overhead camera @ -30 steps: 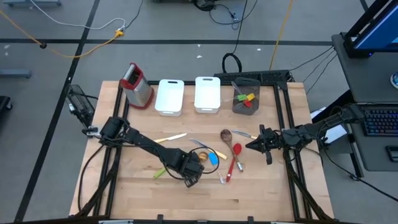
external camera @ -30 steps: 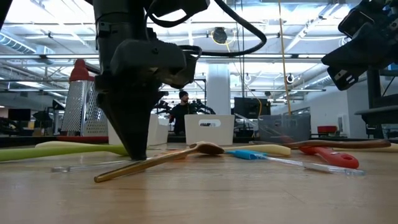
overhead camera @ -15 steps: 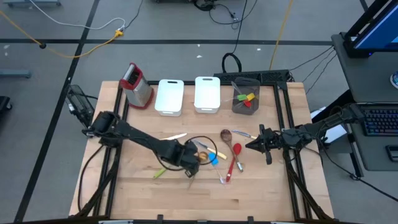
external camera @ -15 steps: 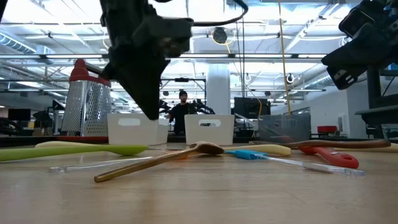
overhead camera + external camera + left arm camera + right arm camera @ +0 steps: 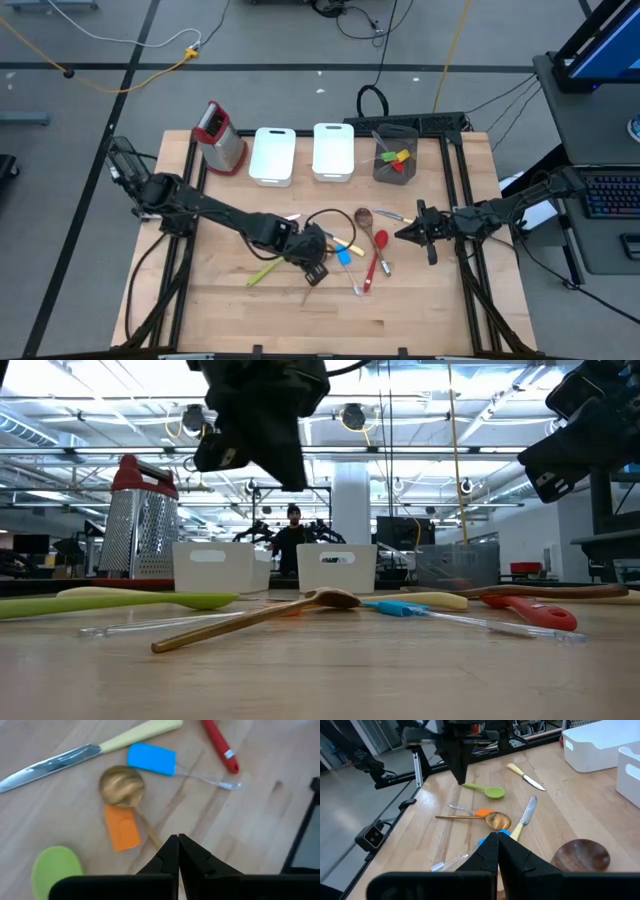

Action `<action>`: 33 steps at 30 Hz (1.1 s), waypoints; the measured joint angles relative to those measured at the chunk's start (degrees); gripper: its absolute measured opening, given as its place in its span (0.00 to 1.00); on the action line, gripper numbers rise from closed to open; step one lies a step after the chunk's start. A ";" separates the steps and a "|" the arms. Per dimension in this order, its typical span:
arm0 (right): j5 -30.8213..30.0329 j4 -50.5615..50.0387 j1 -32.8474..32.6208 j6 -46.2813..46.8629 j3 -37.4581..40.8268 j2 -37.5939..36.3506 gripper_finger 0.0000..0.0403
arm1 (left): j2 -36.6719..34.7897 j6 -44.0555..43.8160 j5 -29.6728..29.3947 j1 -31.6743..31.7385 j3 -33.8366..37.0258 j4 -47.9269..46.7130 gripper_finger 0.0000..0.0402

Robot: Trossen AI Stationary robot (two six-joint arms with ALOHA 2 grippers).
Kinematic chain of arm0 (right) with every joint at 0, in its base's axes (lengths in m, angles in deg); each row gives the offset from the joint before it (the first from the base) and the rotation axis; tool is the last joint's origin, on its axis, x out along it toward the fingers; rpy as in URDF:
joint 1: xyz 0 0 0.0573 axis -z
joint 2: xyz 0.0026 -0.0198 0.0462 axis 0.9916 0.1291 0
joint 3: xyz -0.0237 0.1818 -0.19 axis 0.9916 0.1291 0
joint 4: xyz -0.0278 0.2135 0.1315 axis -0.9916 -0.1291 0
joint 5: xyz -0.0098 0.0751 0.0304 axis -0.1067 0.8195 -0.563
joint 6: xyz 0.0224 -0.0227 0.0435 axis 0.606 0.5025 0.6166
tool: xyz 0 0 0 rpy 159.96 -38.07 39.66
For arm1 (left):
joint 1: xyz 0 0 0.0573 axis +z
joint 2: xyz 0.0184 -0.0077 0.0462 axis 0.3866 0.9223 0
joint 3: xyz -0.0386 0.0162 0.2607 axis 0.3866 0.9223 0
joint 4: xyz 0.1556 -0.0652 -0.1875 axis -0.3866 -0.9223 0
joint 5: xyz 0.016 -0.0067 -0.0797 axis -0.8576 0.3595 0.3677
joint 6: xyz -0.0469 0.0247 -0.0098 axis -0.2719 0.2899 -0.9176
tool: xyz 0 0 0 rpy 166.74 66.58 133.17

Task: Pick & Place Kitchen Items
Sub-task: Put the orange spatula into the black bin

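Kitchen items lie flat on the wooden table (image 5: 230, 300). Under my left gripper, the left wrist view shows a gold spoon (image 5: 121, 785), an orange spatula (image 5: 122, 827), a blue spatula (image 5: 151, 759), a cream-handled knife (image 5: 75, 756), a green spoon (image 5: 56, 867) and a red spoon's handle (image 5: 219, 745). My left gripper (image 5: 316, 270) is shut and empty. It hangs well above these items, as the low view (image 5: 293, 482) shows. My right gripper (image 5: 400, 234) is shut and empty above the table's right side, beside a wooden spoon (image 5: 363, 216).
Along the far edge stand a metal box grater with a red top (image 5: 222, 138), two white bins (image 5: 272, 155) (image 5: 333, 150) and a grey cup (image 5: 396, 155) holding coloured utensils. A red spoon (image 5: 380, 245) lies between the two grippers. A person stands in the room behind (image 5: 293, 540).
My left gripper, shut throughout, has risen from the table top, where its tips stood beside the gold spoon's handle. It has gone well up and a little toward the table's right edge. The utensils lie as before.
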 joint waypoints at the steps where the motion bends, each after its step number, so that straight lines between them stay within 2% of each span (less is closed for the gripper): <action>1: 0.01 -0.29 0.01 0.03 0.00 0.00 0.00 | 0.01 -0.55 -0.07 0.00 0.00 0.65 0.02; 7: 0.24 -0.88 0.00 0.17 0.00 0.00 0.00 | 0.06 -2.51 -3.36 -0.23 -0.02 0.69 0.11; 16: 0.24 -0.80 0.00 0.20 0.00 0.00 0.00 | 5.02 -2.20 -4.54 -0.22 -0.11 1.73 0.43; 19: 0.24 -0.78 0.00 0.51 0.00 0.00 0.00 | 7.50 0.03 -4.53 -0.22 -0.11 1.16 0.50; 22: 0.19 -0.80 0.00 3.09 0.00 0.00 0.00 | 9.19 3.08 -4.59 -0.22 -0.11 -1.18 0.52; 27: 0.15 -0.80 0.00 4.50 0.00 -0.01 0.00 | 9.88 7.12 -6.80 -0.15 -0.11 -5.85 0.48; 33: 0.11 -0.77 0.00 4.74 0.00 0.00 0.00 | 9.80 8.49 -7.89 -0.29 -0.11 -4.60 0.47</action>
